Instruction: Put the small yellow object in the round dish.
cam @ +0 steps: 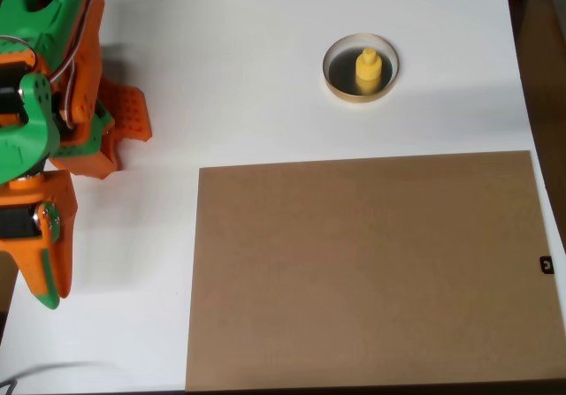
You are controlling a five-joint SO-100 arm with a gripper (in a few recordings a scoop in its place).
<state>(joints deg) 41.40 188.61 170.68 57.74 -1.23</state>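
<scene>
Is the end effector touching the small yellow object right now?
Apart. The overhead view shows the end effector at the left of the table, with bare white table between it and the small yellow object sitting in the round dish.

Small yellow object (pixel 368 70): tiny bright yellow plastic piece, round base with narrower knob on top, upright inside the round dish (pixel 334 77), about at its centre. Dish: shallow, circular, dark inside, thin pale tan rim, resting on white surface in overhead view's upper right
</scene>
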